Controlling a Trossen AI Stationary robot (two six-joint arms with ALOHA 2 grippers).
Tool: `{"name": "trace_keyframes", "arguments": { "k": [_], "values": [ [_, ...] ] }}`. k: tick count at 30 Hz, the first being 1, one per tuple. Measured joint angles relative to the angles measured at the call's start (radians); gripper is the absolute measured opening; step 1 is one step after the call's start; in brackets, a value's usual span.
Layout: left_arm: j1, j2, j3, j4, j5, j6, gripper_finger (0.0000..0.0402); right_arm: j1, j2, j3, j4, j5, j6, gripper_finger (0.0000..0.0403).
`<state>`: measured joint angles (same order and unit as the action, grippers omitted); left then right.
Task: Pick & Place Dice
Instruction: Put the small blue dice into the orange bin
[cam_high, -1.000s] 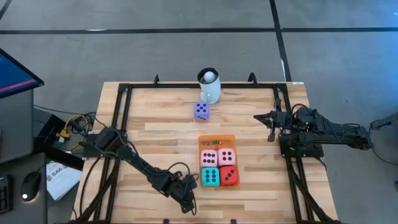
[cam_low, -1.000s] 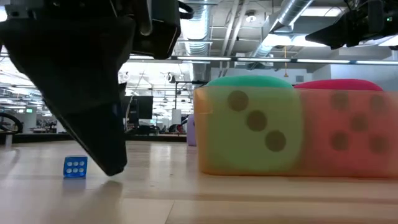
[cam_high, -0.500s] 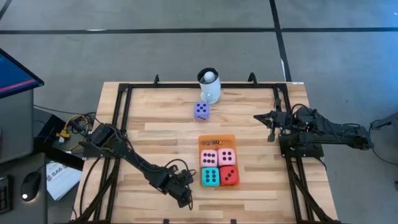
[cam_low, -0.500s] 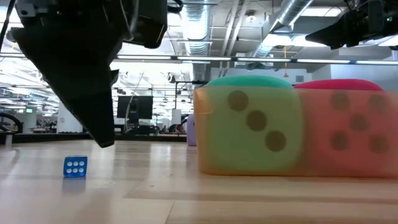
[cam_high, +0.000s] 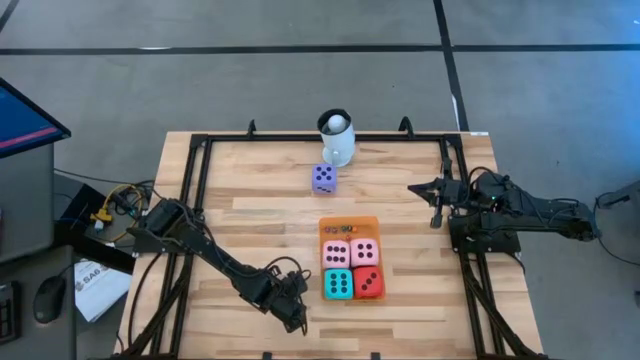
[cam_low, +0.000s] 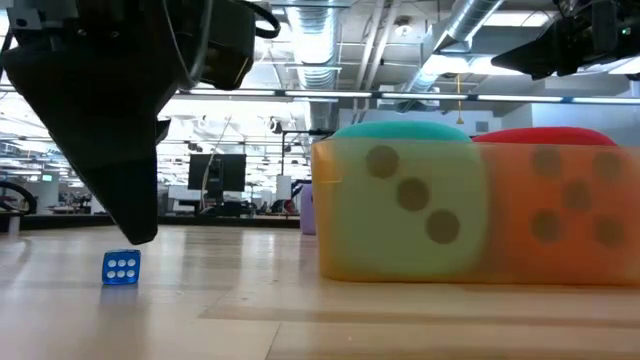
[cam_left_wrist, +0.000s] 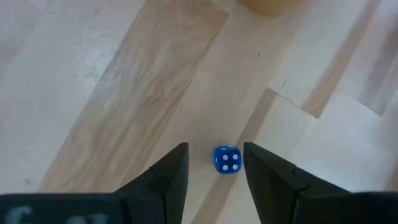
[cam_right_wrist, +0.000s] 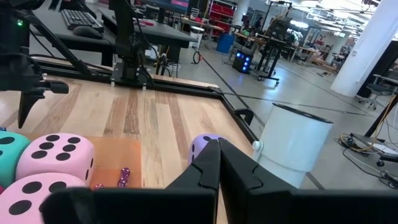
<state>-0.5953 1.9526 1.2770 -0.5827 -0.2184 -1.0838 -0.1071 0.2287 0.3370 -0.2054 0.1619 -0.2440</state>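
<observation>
From where I stood, the job looked partly done. The left gripper (cam_high: 297, 322) hung over the near edge of the table (cam_high: 260, 200), left of the mat, its fingers (cam_left_wrist: 168, 177) held apart with nothing clamped between them. Just below the gap, in the left wrist view, lay a tiny blue die (cam_left_wrist: 227, 160), resting free on the wood and not touching either finger; its top face showed four white pips. In the low view it sat on the boards beside the dark fingertip, apart from it. A cube has no real long axis, but its edges lay slightly skewed to the line of the fingers, so the pads seemed likely to meet its faces a little off square. My guess was that this small die was the one being gone after, and it had not been picked up yet.

Further right, the orange mat (cam_high: 349, 224) already carried four soft dice in a square: two pink dice (cam_high: 337, 254) on the far row, a teal die (cam_high: 338, 284) and a red die (cam_high: 369, 282) on the near row, packed touching. A few tiny coloured pieces (cam_high: 340, 228) sat on the mat's far strip. A purple die (cam_high: 324, 178) was off the mat, near the white mug (cam_high: 337, 138), so it looked left to do as well.

The right gripper (cam_high: 436, 208) waited at the table's right side, its fingers pressed together and holding nothing.
</observation>
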Motion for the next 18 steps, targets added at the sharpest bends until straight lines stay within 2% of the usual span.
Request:
{"name": "trace_keyframes", "arguments": {
  "k": [18],
  "values": [
    [-0.022, 0.000, 0.000, 0.001, -0.003, -0.023, 0.0144, 0.000, 0.000, 0.000, -0.001, 0.000, 0.000, 0.0000]
  ]
}}
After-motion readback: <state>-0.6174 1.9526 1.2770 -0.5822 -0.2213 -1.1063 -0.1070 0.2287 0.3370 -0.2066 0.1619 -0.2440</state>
